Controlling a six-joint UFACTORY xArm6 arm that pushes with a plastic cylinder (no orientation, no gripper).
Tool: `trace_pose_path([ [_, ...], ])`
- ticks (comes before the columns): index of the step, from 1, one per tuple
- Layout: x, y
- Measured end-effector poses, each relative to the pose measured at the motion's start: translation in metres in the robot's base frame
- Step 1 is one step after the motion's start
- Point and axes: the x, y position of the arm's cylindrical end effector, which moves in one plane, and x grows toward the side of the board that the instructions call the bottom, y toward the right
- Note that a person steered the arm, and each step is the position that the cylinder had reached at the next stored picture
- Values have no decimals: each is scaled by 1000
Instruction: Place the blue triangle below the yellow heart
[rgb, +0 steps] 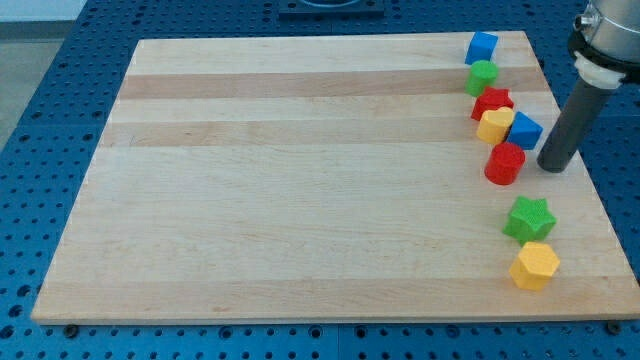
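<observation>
While no claw shows, my tip (553, 166) sits just right of blue triangle (524, 130), near yellow heart (494, 125).

I find no legible text, label, brand, number or sign anywhere in my view: none on the worktop (300, 200), none on the coloured blocks, none on the rod.

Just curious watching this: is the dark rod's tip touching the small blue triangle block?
Apart. The camera view shows bare wood between my tip and the blue triangle block, which lies up and to the view's left.
</observation>
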Motion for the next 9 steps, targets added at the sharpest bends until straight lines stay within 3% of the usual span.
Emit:
trace_pose_path([
  [1, 0, 20],
  [2, -28, 45],
  [3, -90, 37],
  [4, -90, -7],
  [5, -90, -16],
  [9, -63, -3],
])
